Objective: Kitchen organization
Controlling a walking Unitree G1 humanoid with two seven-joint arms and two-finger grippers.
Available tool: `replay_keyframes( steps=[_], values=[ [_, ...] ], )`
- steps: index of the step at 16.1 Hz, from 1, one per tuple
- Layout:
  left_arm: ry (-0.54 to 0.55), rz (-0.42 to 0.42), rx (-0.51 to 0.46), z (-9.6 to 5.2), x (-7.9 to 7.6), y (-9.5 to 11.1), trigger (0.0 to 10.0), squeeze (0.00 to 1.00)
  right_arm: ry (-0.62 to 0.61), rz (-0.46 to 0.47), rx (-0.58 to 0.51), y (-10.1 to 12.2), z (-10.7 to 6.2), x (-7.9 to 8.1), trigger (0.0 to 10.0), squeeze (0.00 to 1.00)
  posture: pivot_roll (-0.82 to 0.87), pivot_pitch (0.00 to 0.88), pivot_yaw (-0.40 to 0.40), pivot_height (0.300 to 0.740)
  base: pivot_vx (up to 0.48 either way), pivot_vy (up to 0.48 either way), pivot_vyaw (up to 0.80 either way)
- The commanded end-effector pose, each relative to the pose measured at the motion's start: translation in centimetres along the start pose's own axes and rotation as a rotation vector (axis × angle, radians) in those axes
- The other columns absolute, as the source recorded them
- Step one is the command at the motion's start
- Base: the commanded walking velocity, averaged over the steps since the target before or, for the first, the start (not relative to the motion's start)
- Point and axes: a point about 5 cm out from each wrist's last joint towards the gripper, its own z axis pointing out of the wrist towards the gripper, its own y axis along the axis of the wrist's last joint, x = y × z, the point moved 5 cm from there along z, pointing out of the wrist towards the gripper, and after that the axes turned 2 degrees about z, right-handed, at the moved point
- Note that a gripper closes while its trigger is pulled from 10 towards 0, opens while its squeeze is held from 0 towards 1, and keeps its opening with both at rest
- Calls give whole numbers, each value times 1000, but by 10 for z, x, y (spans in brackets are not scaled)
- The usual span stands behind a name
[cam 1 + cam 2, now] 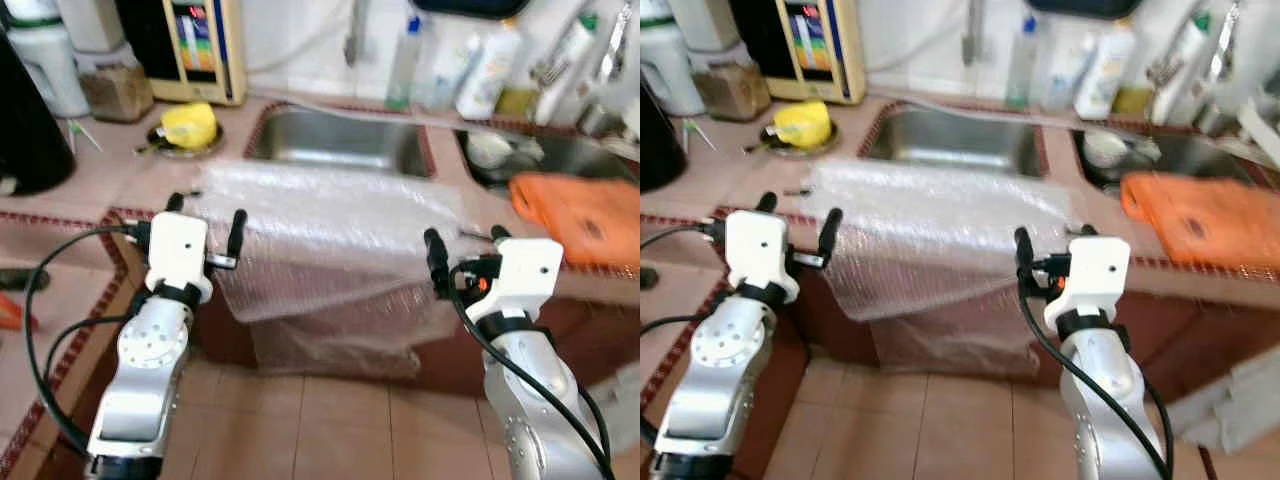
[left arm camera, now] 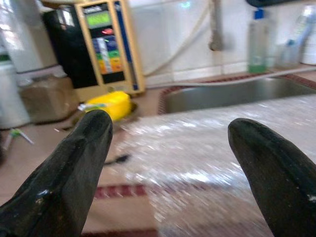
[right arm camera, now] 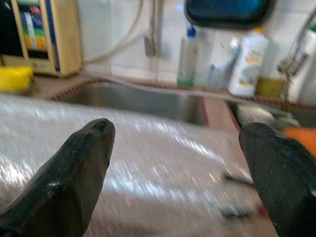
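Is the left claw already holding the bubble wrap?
No. The left claw is open and empty, just before the bubble wrap draped over the counter edge.

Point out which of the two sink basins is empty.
The left basin, directly behind the bubble wrap. Its steel bottom is bare, whereas the right basin, beyond the orange cloth, holds dishes.

Home kitchen. Tiled counter (image 1: 100, 180) with red border, steel sink (image 1: 340, 140) set in it, second basin (image 1: 560, 155) holding dishes. Detergent bottles (image 1: 490, 70) along white-tiled wall. Wall-mounted water purifier (image 1: 200, 45). Tiled floor (image 1: 330, 430) below.
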Motion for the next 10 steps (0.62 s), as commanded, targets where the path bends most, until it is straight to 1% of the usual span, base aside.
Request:
replay_keyframes(
  steps=[1,6,10],
  values=[
    [8,6,-2,1,6,3,10000,0,20,12,-3,0,1,8,10000,0,20,71,-36,740,345,0,0],
    [-17,-9,-34,9,-3,12,10000,0,32,-3,-13,1,3,8,10000,0,20,68,-53,740,326,0,0],
    [-1,-20,-50,13,-2,17,10000,0,50,-19,-17,4,7,7,10000,0,21,80,-70,740,289,0,0]
  ],
)
